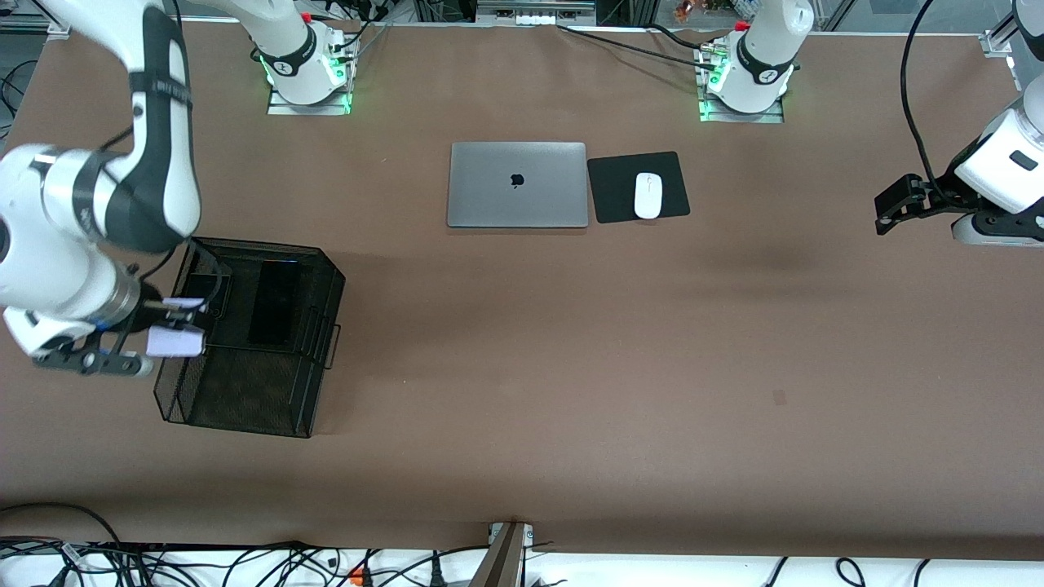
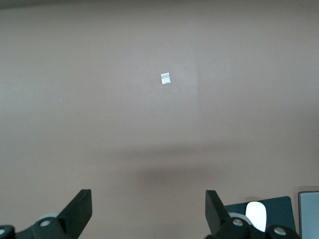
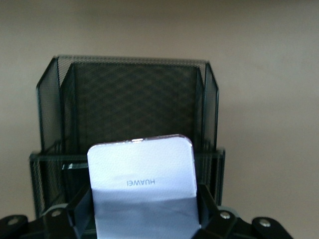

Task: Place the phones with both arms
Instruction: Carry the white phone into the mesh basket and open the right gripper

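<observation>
Over the mesh organizer, white flip phone, half-hidden by right hand.

Light is even and fairly bright across the brown table, falling from overhead. Soft, diffuse shadows lie on the cloth: a broad faint band below the left gripper in its wrist view, and a dim patch near the mouse pad in the front view. The closed laptop shows a mild sheen, no hard glare. Green lamps glow at both arm bases. In the right wrist view the white-pink flip phone close to the lens looks washed-out and bluish, slightly soft; the mesh organizer is darker, grainy.
</observation>
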